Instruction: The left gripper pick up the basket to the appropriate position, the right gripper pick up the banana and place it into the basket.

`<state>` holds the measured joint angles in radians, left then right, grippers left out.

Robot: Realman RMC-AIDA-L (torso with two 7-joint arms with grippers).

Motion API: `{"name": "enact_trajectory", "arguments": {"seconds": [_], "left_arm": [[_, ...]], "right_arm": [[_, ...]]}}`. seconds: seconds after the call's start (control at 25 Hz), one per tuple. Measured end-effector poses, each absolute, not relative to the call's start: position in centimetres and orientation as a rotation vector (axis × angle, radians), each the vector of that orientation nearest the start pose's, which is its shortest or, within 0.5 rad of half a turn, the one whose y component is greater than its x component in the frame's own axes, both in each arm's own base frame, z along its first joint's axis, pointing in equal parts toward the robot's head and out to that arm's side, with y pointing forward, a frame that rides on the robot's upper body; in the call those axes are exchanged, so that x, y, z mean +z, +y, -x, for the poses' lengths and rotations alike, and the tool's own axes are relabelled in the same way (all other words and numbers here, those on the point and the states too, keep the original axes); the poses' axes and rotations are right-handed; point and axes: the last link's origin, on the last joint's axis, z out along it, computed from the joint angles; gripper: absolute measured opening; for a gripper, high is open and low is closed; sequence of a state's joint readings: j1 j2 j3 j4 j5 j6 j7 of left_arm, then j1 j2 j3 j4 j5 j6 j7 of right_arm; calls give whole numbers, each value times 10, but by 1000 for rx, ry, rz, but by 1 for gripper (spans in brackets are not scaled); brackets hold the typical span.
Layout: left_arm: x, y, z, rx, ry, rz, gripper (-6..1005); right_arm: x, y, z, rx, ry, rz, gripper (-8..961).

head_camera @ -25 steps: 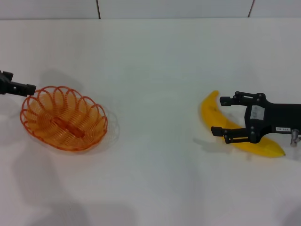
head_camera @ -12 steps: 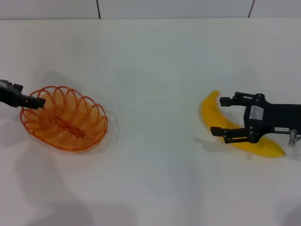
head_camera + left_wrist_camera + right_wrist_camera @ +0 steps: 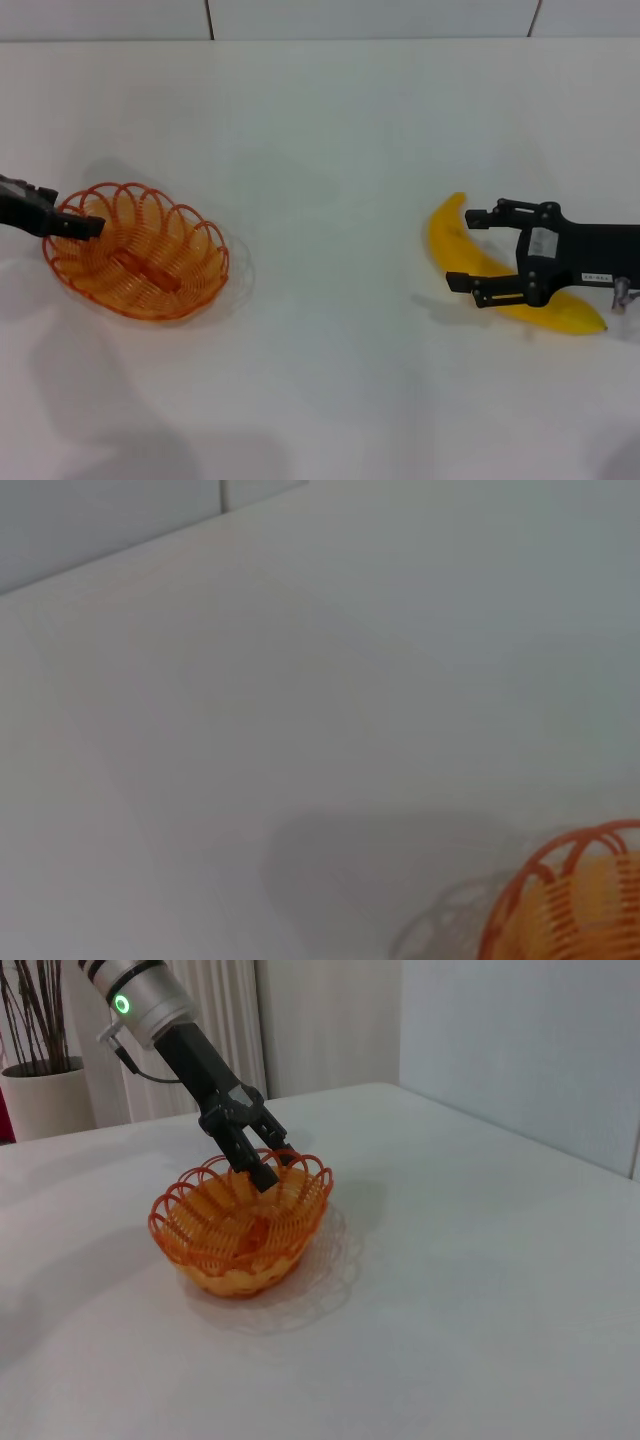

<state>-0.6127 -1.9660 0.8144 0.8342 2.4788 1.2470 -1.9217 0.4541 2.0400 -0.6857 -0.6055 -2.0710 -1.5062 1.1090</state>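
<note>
Two grippers are in play here. The left gripper (image 3: 88, 227) reaches in at the far-left rim of the basket (image 3: 160, 290), its black fingertips right on the scalloped orange wire. From the right wrist view the left gripper (image 3: 262, 1173) seems to straddle the rim, but it is still open, not pinching the wire, only poised around it.

Over on the right, the right gripper (image 3: 472, 247) hovers spread wide across the banana (image 3: 452, 236), one finger on either side of the upper half, not pressed in on it. The banana lies flat on the white table (image 3: 330, 150), well apart from the basket.

The risks, as I judge them: that rim is thin looped wire, so a grip on a single loop could let the shallow oval basket tilt or swing as it lifts. The banana is smooth, glossy and curved, plastic-looking, so narrow skeletal fingers closing off-centre could squirt it sideways or let it pivot. The basket is barely as wide as the banana is long, so a skewed drop could leave the fruit hanging over the edge.
</note>
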Motion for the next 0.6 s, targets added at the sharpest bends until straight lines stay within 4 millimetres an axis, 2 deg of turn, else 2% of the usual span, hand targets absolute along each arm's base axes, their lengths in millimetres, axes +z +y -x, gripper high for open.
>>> {"name": "enact_trajectory", "arguments": {"seconds": [0.6], "left_arm": [[62,391,307,105,-914,2433,840]], "right_arm": [[1,308,-307,481,407,2737,900]]}}
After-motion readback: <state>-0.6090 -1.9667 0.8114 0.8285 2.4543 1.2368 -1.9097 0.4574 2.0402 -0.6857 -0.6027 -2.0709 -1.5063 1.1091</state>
